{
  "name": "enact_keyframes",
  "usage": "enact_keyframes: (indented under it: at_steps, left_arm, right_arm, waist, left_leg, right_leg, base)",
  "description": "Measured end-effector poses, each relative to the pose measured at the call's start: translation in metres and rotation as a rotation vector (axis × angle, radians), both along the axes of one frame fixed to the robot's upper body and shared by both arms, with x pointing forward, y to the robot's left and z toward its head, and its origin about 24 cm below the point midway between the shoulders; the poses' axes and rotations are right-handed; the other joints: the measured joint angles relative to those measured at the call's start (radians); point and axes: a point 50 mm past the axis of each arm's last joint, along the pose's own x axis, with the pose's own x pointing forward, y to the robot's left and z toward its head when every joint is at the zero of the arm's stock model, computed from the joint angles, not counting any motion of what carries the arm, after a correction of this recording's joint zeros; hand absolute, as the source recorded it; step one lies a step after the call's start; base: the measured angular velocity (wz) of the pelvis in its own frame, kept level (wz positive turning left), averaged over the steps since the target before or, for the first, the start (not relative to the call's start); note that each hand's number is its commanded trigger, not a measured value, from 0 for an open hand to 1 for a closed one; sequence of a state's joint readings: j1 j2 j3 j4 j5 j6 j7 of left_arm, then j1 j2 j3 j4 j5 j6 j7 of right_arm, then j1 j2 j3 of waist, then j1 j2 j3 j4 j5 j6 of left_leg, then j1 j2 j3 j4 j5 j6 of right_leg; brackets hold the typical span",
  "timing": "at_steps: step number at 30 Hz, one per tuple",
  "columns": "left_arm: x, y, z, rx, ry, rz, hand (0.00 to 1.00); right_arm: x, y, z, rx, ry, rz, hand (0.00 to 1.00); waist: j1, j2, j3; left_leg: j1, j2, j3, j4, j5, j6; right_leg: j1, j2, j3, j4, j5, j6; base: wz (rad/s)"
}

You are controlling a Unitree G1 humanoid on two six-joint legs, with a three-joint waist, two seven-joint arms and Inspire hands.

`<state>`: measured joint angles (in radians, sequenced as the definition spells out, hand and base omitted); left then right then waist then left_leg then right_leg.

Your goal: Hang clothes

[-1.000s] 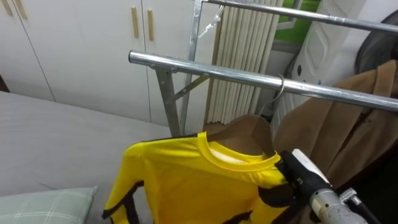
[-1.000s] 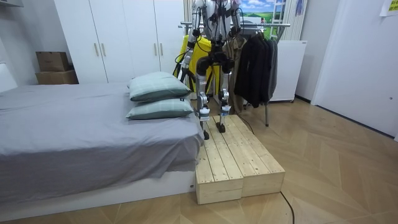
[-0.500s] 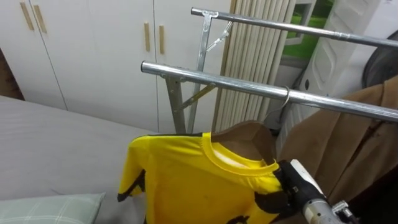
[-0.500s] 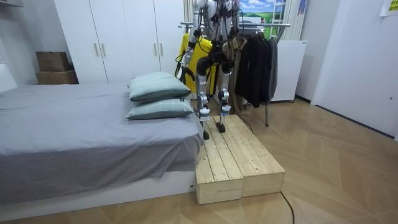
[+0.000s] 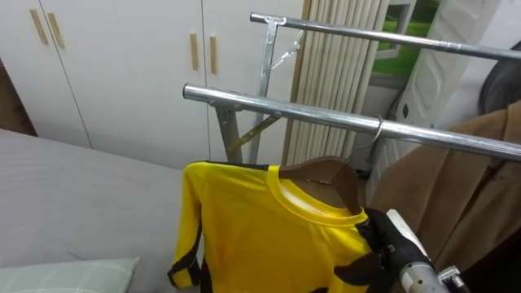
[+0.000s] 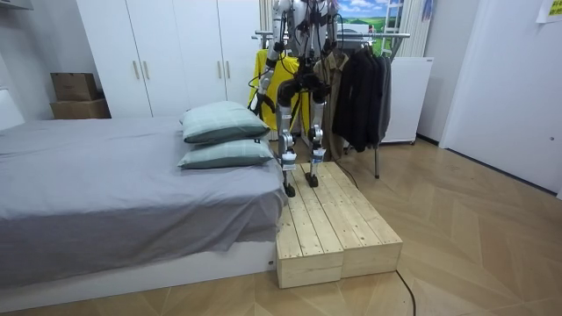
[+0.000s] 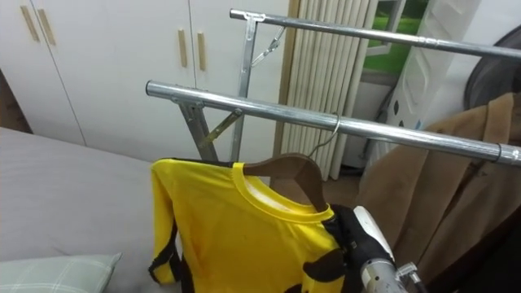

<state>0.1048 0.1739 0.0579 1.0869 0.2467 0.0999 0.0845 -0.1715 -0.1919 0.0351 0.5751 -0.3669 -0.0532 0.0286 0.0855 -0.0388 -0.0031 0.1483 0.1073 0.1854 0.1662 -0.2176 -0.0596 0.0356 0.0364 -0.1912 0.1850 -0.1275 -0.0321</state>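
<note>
A yellow shirt (image 5: 260, 236) with black trim hangs on a brown wooden hanger (image 5: 326, 172). The hanger's wire hook sits over the front metal rail (image 5: 309, 114) of the clothes rack. My right hand (image 5: 395, 244) is at the shirt's right shoulder, low at the right of the eye views; its dark fingers lie against the cloth, and a grip cannot be made out. In the room view I stand on a wooden platform (image 6: 338, 224) facing the rack, with my left hand (image 6: 255, 102) low by the shirt's side.
A brown coat (image 5: 456, 187) hangs on the same rail just right of the shirt, and a second rail (image 5: 366, 34) runs behind and above. White wardrobe doors (image 5: 122, 65) stand at the left. The grey bed (image 5: 73, 203) with pillows (image 6: 224, 132) lies to my left.
The hanger's hook has settled on the rail. The shirt has swung a little to the right and now hangs straighter. My right hand has sunk slightly at its shoulder.
</note>
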Motion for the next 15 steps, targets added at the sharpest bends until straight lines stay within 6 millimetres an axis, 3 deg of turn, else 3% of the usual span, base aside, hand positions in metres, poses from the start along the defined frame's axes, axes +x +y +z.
enact_keyframes:
  at_steps: [15]
  left_arm:
    - [0.0007, 0.0008, 0.0005, -0.004, -0.019, 0.014, 0.00]
  right_arm:
    - [-0.0002, 0.0055, -0.0018, 0.033, 0.009, 0.004, 0.00]
  waist:
    - [-0.001, -0.013, 0.0012]
  left_leg:
    - [0.004, -0.004, 0.002, 0.000, 0.000, 0.000]
  right_leg:
    - [-0.001, -0.001, 0.015, -0.002, -0.007, 0.005]
  base:
    - [-0.01]
